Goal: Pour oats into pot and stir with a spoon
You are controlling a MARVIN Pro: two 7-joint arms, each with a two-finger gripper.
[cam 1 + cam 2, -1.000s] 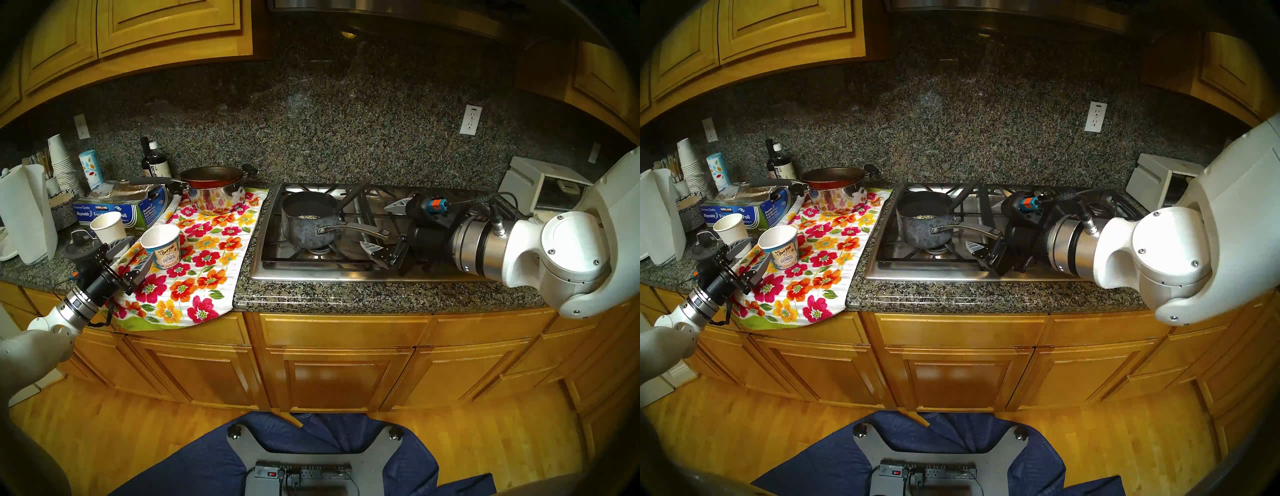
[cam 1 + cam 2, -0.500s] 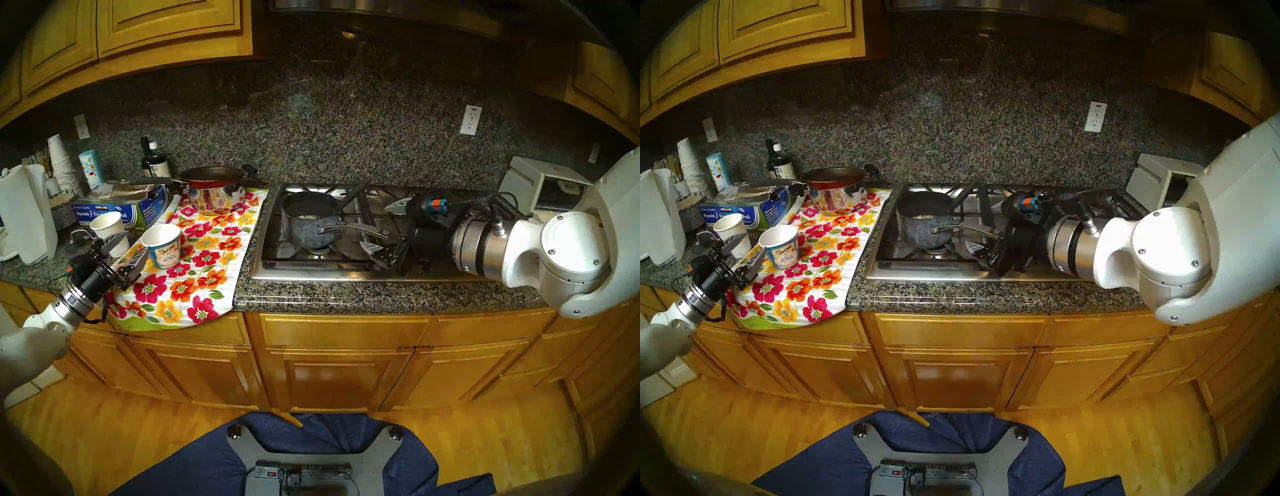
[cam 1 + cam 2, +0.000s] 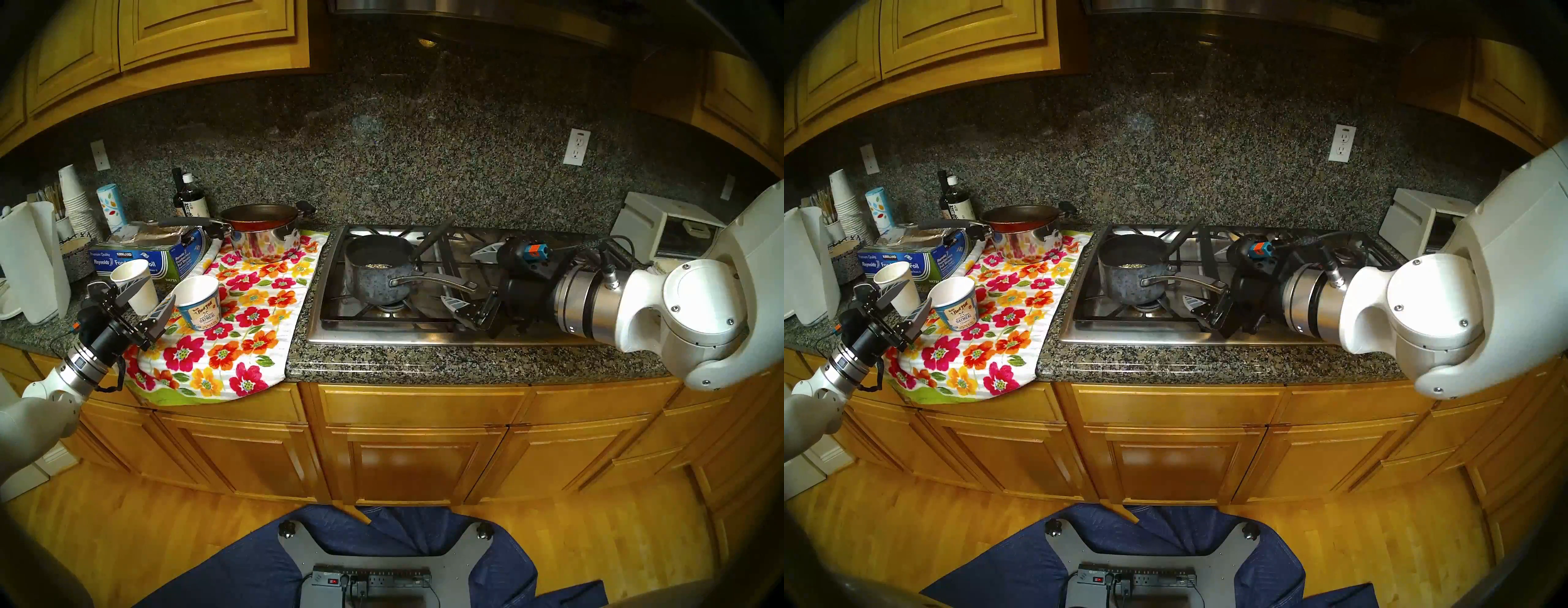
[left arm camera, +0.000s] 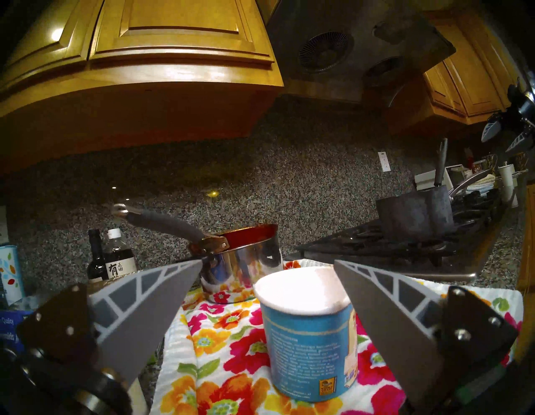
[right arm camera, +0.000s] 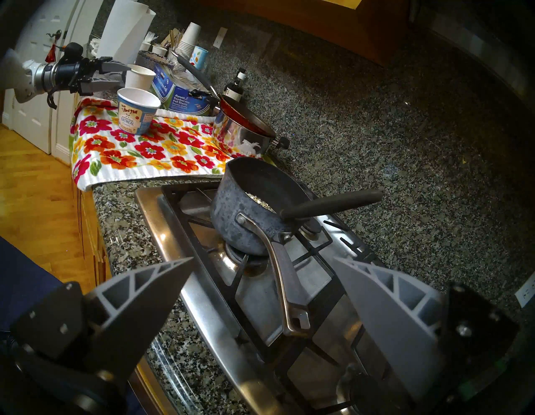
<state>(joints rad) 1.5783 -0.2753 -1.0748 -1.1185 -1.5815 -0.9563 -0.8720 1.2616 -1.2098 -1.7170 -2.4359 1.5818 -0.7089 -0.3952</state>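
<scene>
The blue-grey speckled pot point(image 3: 377, 271) stands on the stove's front left burner, also in the right wrist view point(image 5: 246, 214). Pale oats point(image 3: 379, 266) lie in its bottom. The black spoon point(image 3: 435, 235) leans in the pot, handle pointing back right point(image 5: 333, 204). My right gripper point(image 3: 469, 278) is open, and the end of the pot's curved handle point(image 5: 295, 318) lies between its fingers, apart from them. The blue-labelled oatmeal cup point(image 3: 198, 301) stands upright on the floral towel, showing white inside point(image 4: 309, 333). My left gripper point(image 3: 148, 299) is open and empty just left of the cup.
A plain white paper cup point(image 3: 135, 284) stands right behind the left gripper. A steel pot with a red inside point(image 3: 263, 237), a foil box point(image 3: 144, 257) and bottles point(image 3: 189, 199) sit at the back left. The floral towel point(image 3: 237, 339) hangs over the counter edge.
My left gripper has risen a little. The cup, pot, spoon and right arm have not moved.
</scene>
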